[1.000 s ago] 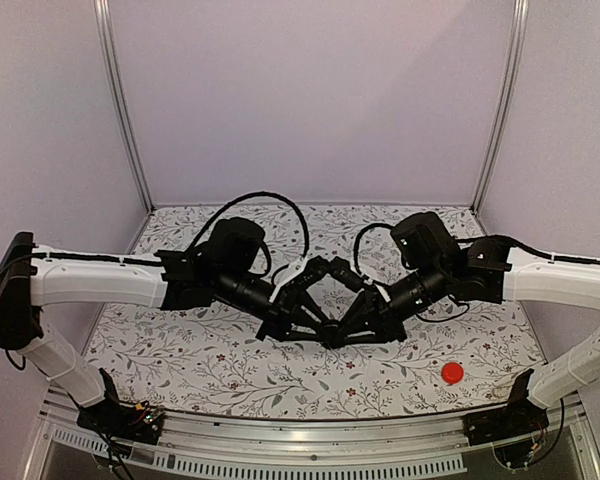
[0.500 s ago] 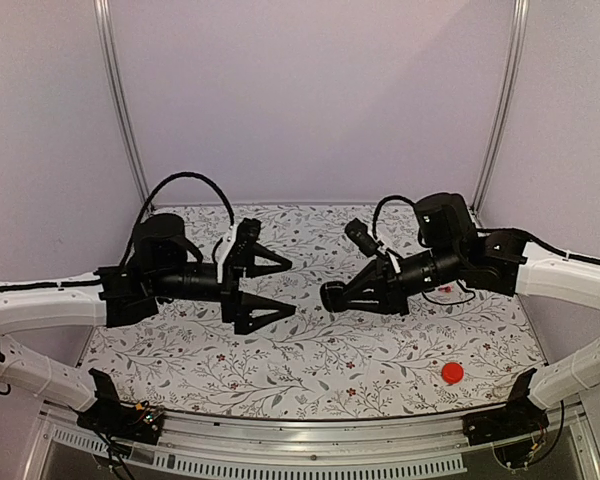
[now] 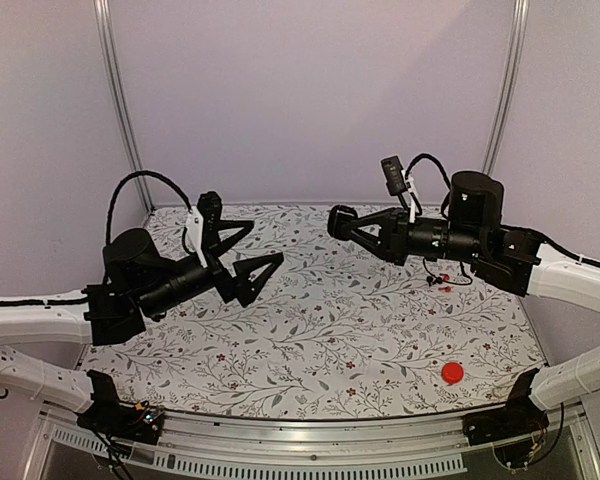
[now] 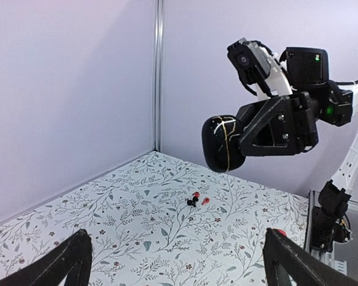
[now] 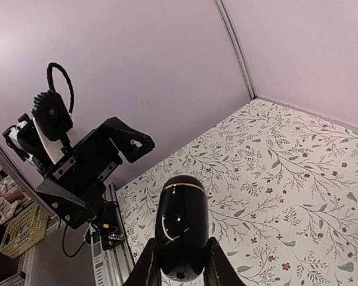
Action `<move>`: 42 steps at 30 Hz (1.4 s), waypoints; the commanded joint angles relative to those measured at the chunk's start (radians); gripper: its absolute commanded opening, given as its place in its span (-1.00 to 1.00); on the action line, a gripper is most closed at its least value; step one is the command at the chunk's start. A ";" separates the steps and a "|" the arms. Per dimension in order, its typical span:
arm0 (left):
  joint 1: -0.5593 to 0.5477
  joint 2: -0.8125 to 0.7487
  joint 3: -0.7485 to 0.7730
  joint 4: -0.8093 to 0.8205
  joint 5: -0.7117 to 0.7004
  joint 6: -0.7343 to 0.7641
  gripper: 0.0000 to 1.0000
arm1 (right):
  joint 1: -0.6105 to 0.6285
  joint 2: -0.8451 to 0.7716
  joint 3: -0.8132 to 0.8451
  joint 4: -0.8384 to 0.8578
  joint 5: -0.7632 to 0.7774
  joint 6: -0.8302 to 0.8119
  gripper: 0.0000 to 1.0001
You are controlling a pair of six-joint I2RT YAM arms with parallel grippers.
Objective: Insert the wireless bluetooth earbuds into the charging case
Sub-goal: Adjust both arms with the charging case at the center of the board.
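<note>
Left gripper (image 3: 264, 243) spread wide, raised off table (image 3: 330, 330). Mid-air at centre: charging case (image 3: 336, 220) closed, clamped in right gripper (image 3: 346, 224), long axis across fingers, free side pointing left, slightly down. Earbuds (image 4: 197, 200) lying on table beneath.

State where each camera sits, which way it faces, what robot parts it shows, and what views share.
Top external: above and behind the bases, looking down at the table; both arms show.
Left wrist: on the left arm, faces across at the right arm holding the charging case; own open jaws at bottom.
Right wrist: faces the left arm; own jaws pinch the case.
Shared: both wrist views show the case.
</note>
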 commanded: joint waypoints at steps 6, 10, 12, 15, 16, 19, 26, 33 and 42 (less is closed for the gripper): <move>-0.142 0.261 0.214 -0.053 -0.258 0.150 0.68 | 0.000 0.032 -0.023 0.115 0.038 0.155 -0.79; -0.161 0.325 0.269 -0.054 -0.260 0.177 0.38 | 0.002 0.035 -0.035 0.125 0.037 0.176 -0.78; -0.172 0.356 0.297 -0.058 -0.262 0.188 0.27 | 0.011 0.044 -0.041 0.128 0.043 0.181 -0.79; -0.187 0.400 0.333 -0.067 -0.277 0.206 0.25 | 0.021 0.059 -0.046 0.130 0.047 0.181 -0.78; -0.190 0.411 0.343 -0.069 -0.279 0.208 0.24 | 0.021 0.062 -0.048 0.131 0.048 0.183 -0.78; -0.195 0.436 0.372 -0.086 -0.278 0.212 0.19 | 0.025 0.066 -0.052 0.134 0.052 0.184 -0.78; -0.202 0.462 0.392 -0.081 -0.281 0.229 -0.03 | 0.031 0.070 -0.061 0.146 0.042 0.192 -0.76; -0.206 0.486 0.398 -0.068 -0.303 0.240 0.08 | 0.038 0.074 -0.074 0.157 0.044 0.213 -0.76; -0.215 0.504 0.397 -0.018 -0.395 0.240 0.18 | 0.040 0.070 -0.090 0.163 0.054 0.222 -0.76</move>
